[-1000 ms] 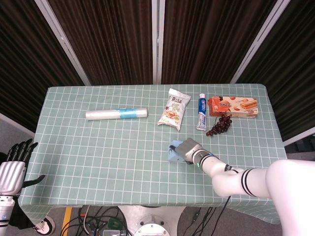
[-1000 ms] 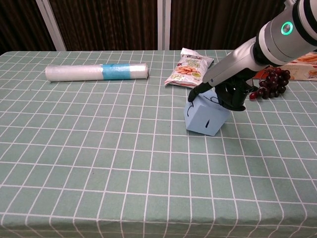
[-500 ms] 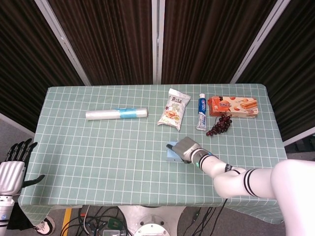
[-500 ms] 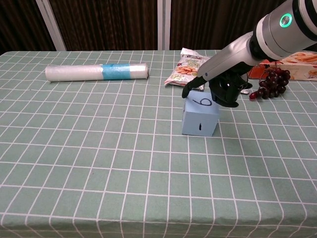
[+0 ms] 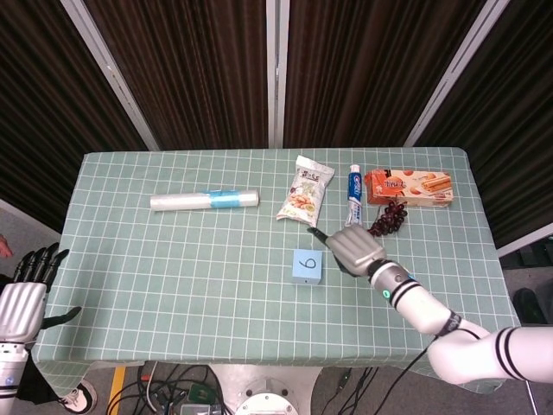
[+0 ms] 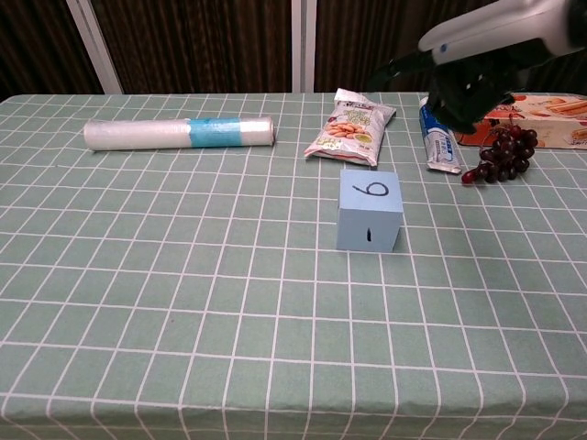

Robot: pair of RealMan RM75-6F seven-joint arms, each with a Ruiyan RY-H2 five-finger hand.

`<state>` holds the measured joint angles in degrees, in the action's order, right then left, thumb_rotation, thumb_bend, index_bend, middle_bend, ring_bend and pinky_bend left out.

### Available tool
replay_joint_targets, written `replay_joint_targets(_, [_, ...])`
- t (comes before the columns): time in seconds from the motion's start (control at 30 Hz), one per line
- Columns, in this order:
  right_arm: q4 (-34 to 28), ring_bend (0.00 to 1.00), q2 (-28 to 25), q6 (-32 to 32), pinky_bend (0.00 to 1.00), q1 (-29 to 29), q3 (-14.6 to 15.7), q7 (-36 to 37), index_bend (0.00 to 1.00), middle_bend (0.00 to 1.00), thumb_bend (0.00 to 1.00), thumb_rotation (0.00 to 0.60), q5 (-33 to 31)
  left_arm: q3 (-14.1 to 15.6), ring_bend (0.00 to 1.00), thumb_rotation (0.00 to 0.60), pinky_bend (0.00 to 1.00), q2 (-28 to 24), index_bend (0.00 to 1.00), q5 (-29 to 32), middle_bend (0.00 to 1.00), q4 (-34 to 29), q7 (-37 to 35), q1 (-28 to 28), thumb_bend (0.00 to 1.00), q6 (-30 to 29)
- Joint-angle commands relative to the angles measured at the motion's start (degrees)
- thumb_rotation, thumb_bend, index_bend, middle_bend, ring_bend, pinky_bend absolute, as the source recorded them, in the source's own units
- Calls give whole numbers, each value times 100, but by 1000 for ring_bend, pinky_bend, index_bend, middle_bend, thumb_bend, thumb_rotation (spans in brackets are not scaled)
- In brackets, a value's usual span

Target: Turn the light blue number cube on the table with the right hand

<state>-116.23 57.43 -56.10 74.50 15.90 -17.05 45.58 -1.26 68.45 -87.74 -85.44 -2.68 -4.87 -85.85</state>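
The light blue number cube (image 5: 307, 265) (image 6: 370, 210) stands flat on the green checked table, a 6 on its top face and a 1 on the face toward the chest camera. My right hand (image 5: 350, 246) (image 6: 468, 87) hangs in the air up and to the right of the cube, clear of it, its fingers loosely apart and holding nothing. My left hand (image 5: 26, 290) is off the table at the lower left of the head view, fingers spread and empty.
A plastic roll (image 5: 205, 200) (image 6: 179, 132) lies at the back left. Behind the cube are a snack bag (image 5: 306, 192) (image 6: 351, 126), a toothpaste tube (image 5: 354, 198) (image 6: 440, 140), grapes (image 5: 386, 218) (image 6: 500, 158) and an orange biscuit box (image 5: 409, 187) (image 6: 550, 110).
The cube was tilted under my right hand, then settled flat with the 6 on top. The right hand has let go and lifted away up and to the right.
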Motion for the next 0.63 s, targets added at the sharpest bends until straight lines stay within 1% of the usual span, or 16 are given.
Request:
replay_joint_targets(0.03, [-7,746,-39,-2877,703,-2330,446,-109,0,822,946,600,2376,11,0,600,1,16,82,-13,0,-50,74,-14,0,25])
replay_joint_targets(0.07, [133,602,-7,-3119,614,-2629,551,-80,0,681,777,600,2596,16,0,600,1,16,82,-18,0,-72,102,-19,0,34])
replay_joint_targets(0.1, [288,397,23,-3319,452,-2908,645,-78,0,496,553,600,2747,18,0,600,1,14,82,-23,0,-96,130,-24,0,39])
replay_joint_targets(0.13, [497,259,95,-3590,318,-3279,710,-132,0,353,394,600,2814,20,0,600,1,10,82,-28,0,-131,162,-28,0,44])
replay_joint_targets(0.17, [636,90,174,-3770,138,-3545,729,-145,0,164,196,600,2839,21,0,600,1,5,82,-33,0,-151,183,-31,0,44])
replay_joint_targets(0.2, [773,7,266,-3938,27,-3804,730,-60,0,41,74,599,2889,22,0,600,1,1,82,-40,0,-167,204,-32,0,41])
replay_joint_targets(0.23, [1010,0,414,-4172,0,-4140,713,159,0,3,23,597,3036,25,0,600,1,-2,82,-47,0,-187,227,-34,0,40])
replay_joint_targets(0.27, [1263,0,541,-4370,0,-4384,691,301,0,0,2,594,3178,30,0,600,1,-6,82,-53,0,-202,243,-35,0,43])
replay_joint_targets(0.33, [1847,0,835,-4704,0,-4904,661,517,0,0,0,589,3395,45,0,600,1,-18,82,-73,0,-238,284,-38,0,49])
replay_joint_targets(0.4, [2184,0,1012,-4835,0,-5261,639,739,0,0,0,589,3486,52,0,600,1,-29,82,-101,0,-279,318,-43,0,40])
replay_joint_targets(0.43, [2376,0,1102,-4877,0,-5463,617,891,0,0,0,589,3519,51,0,600,1,-32,82,-120,0,-305,340,-44,0,24])
replay_joint_targets(0.53, [2699,0,1238,-4821,0,-5843,554,1329,0,0,0,589,3557,45,0,600,1,-14,82,-152,0,-325,365,-37,0,-26])
replay_joint_targets(0.63, [3033,0,1396,-4705,0,-6088,441,1502,0,0,0,587,3622,62,0,600,1,27,82,-159,0,-306,373,-28,0,-30])
